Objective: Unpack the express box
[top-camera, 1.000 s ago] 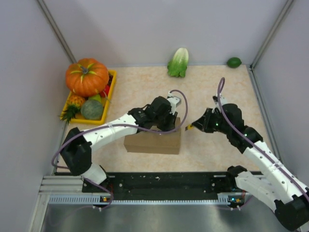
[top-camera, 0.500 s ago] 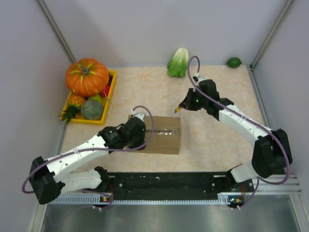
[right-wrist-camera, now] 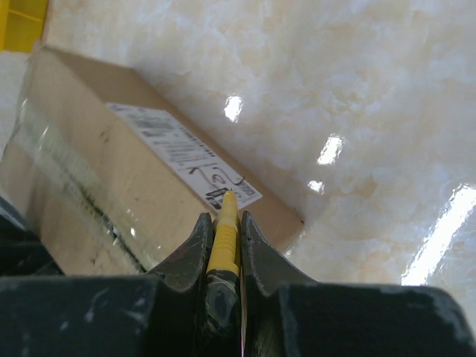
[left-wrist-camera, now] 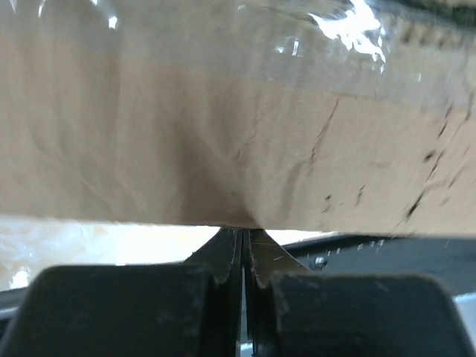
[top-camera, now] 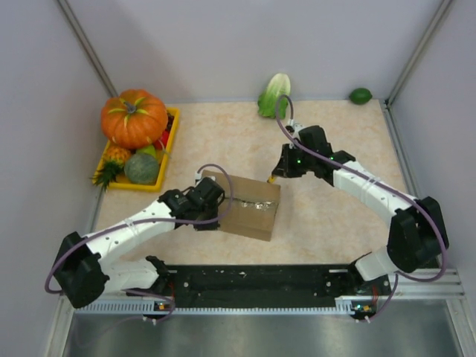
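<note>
From my seat, reading the top view as a clock with the arm bases at 6: out at 10 o'clock a yellow tray sits on the bench against the left wall. It carries a big orange pumpkin, with a pineapple and a round green fruit on its 6 o'clock side.

My left arm reaches in low from 7 o'clock. The left claw is at the 9 o'clock end of the express box. On the left wrist camera that claw is pressed together with nothing between the fingers, and their tips touch the brown cardboard wall just above them.

The box lies flat on the bench a little toward 6 o'clock of centre, skewed so that its long sides slope down toward 4 o'clock. Clear tape gleams along its top seam.

The right arm curves in from 4 o'clock. The right claw hangs just off the box's 1 o'clock corner. On the right wrist camera that claw is pinching a yellow tool, whose tip points at the white label on the box.

At 12 o'clock a leafy cabbage lies by the back wall, and a lime sits in the far corner at 1 o'clock
</note>
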Robot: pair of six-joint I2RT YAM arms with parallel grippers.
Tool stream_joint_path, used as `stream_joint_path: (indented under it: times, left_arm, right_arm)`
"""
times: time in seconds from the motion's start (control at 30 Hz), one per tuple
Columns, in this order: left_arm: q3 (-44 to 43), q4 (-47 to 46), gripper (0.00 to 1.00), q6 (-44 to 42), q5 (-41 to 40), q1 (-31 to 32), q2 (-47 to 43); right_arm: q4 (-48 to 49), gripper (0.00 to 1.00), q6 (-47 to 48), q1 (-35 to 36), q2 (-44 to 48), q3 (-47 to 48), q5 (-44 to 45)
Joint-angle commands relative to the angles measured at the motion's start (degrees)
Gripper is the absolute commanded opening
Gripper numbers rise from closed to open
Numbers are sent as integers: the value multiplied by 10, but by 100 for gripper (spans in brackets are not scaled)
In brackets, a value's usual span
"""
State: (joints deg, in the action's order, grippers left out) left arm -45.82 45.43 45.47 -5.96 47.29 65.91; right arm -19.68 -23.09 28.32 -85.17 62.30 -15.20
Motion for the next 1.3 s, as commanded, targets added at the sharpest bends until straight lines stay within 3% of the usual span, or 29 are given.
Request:
stream_joint_path:
  times: [0.0,0.17,0.47,0.7,0.9,1.07,1.27]
  left_arm:
    - [-46,-96,0,-28,7,-75,33]
    - [-66,-177,0,-71,83,-151,69]
    - [-158,-187,0,-135,118,-207,178]
    - [-189,-196,11,-141,148,-252,204]
    - [-178,-192,29,-127,146,-264,186]
    - [-172,-219,43,-118,183,-269,191]
    - [-184,-257,46,-128,248,-275,220]
  right_arm:
    - [-30,0,23,22,95,-11,-26]
    - [-45,0,22,30,161,-39,-34]
    - [-52,0,27,41,236,-46,22]
    - [-54,0,3,41,215,-62,196]
    - [-50,0,-16,42,184,-65,242]
    - [-48,0,6,63,153,-64,228]
    - [-46,0,9,111,147,-65,155]
